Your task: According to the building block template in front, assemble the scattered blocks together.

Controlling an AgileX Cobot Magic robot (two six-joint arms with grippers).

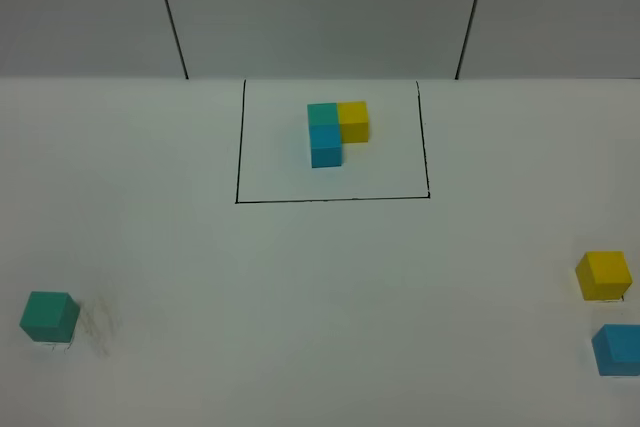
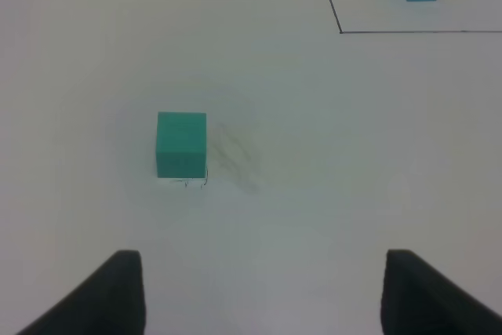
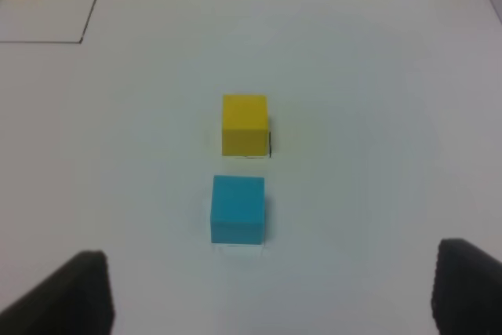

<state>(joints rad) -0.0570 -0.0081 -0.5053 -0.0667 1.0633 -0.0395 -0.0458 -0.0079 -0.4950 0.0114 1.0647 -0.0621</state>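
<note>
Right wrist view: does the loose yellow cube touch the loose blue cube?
No, a visible gap lies between the yellow cube and the blue cube.

No readable text, label, brand, number or sign appears anywhere in these views.

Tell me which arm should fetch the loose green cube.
Left. The green cube sits far left, straight ahead of the open left claw; the right claw faces the yellow cube and blue cube on the far right.
</note>
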